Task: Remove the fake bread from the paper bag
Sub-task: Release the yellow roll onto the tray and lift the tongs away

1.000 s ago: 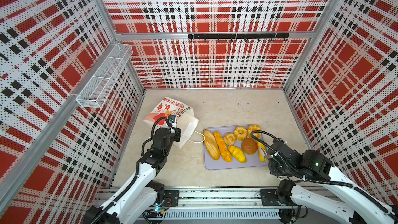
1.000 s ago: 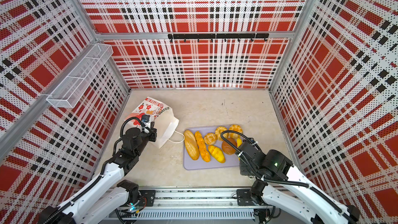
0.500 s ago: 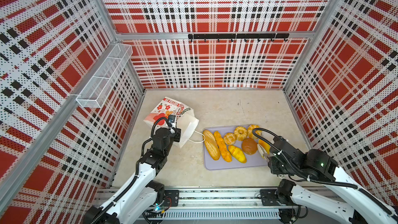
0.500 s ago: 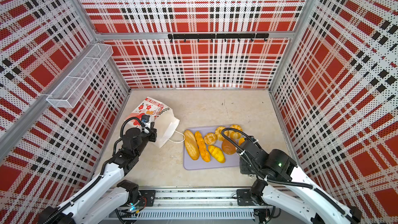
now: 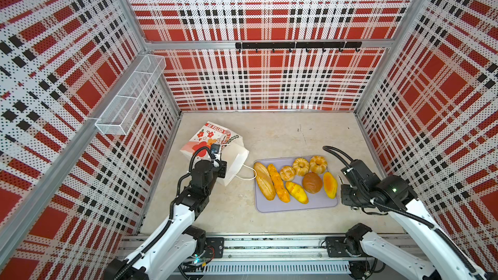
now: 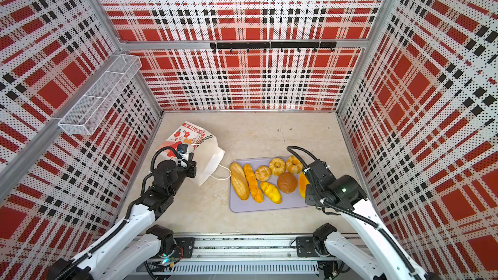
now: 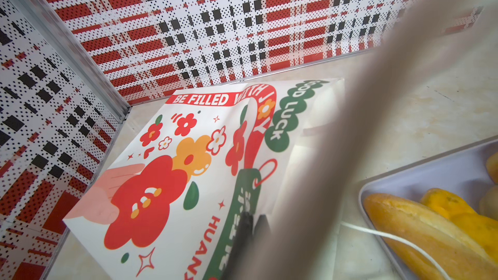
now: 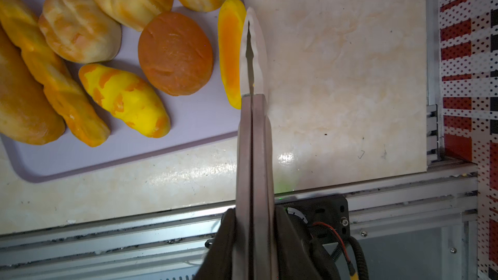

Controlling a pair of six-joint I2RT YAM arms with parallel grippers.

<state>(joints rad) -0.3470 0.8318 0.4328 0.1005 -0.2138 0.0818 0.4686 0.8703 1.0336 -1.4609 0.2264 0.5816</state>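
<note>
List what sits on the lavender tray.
On the tray lie eight fake breads: two long loaves, two ring buns, a scored roll, a brown bun, two yellow-orange ovals. The tray surface beneath them is covered.

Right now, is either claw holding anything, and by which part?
The left gripper pinches the paper bag by its upper edge near the mouth; the right gripper holds a pair of tongs by its metal arms.

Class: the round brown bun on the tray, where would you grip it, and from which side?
Likely best from straight above: grip the round brown bun across its middle, one jaw on the bare tray at its near edge. It is a low dome with rolls crowding either side.
</note>
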